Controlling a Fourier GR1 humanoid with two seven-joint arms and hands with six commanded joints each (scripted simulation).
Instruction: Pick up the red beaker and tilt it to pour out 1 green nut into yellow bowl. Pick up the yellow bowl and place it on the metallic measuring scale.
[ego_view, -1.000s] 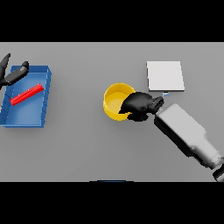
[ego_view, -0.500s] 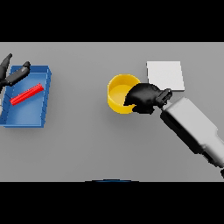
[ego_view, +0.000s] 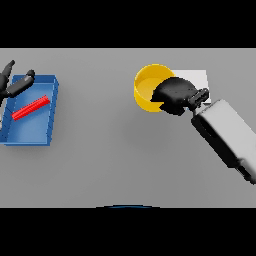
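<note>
**Yellow bowl held beside the scale plate**

On the right half of the grey table (ego_view: 125, 150), the right hand (ego_view: 173, 95) gripped the yellow bowl (ego_view: 147, 86), its dark fingers curled over the bowl's near right rim. The bowl's inside showed plain yellow where visible; whether a nut lay in it could not be told. The bowl's right edge met the left edge of the metallic measuring scale (ego_view: 200, 78), a pale square plate largely covered by the hand and wrist. Whether the bowl was lifted or rested on the table could not be told.

Item, far left: a blue tray (ego_view: 50, 115), rectangular, lying on the table. Inside it a red beaker (ego_view: 31, 108), seen as a slim red bar lying slantwise across the tray floor.

Item, left edge: the left hand (ego_view: 14, 86), fingers straight and spread, holding nothing, over the tray's far left corner, apart from the red beaker.
</note>
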